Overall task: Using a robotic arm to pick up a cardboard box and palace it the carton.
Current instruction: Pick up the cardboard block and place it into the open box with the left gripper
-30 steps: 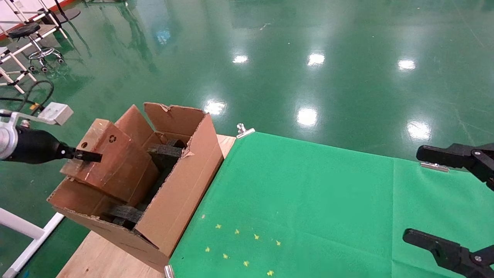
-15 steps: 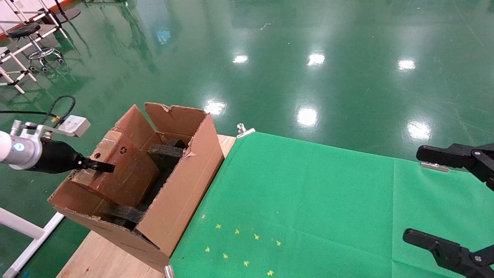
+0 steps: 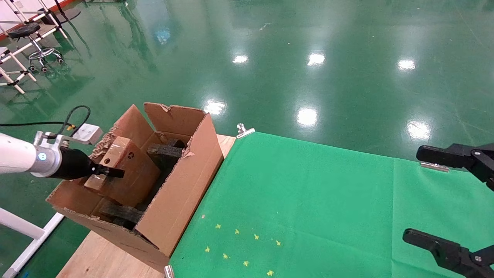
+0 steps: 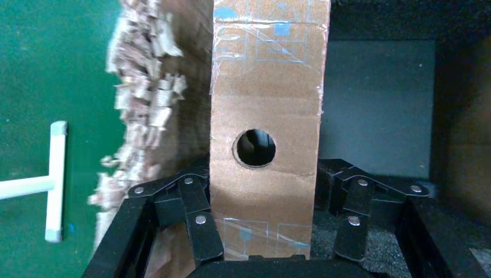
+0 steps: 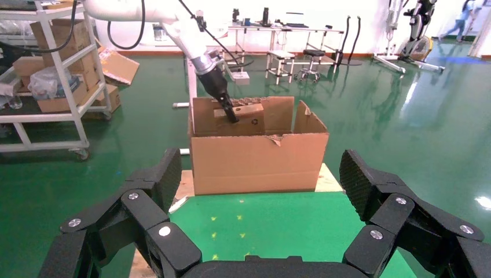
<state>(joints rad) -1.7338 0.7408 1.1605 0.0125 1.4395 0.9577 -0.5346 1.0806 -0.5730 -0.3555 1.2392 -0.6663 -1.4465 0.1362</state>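
Left hand (image 3: 110,172): black, jointed fingers clamped on either side of the cardboard box (image 3: 123,170), gripping its narrow end face just below the round punched hole (image 4: 255,148); white arm and silver wrist trail behind it, outside the carton wall.

Cardboard box: small, closed, brown, taped faces, recycling mark on its upper face; held tilted, its far end lower, down inside the carton (image 3: 181,185), beyond the fingertips.

Carton: large, corrugated, flaps upright, ragged torn edge (image 4: 145,110) just beside the hand; black foam blocks (image 3: 166,151) inside, past and beneath the held box. Stands on the wooden surface (image 3: 104,258) at its end.

Green cloth (image 3: 308,208): covers the rest of the surface, small yellow marks, metal clips at the edges.

Right hand (image 5: 255,202): idle, well apart over the cloth, fingers spread wide, gripping nothing.
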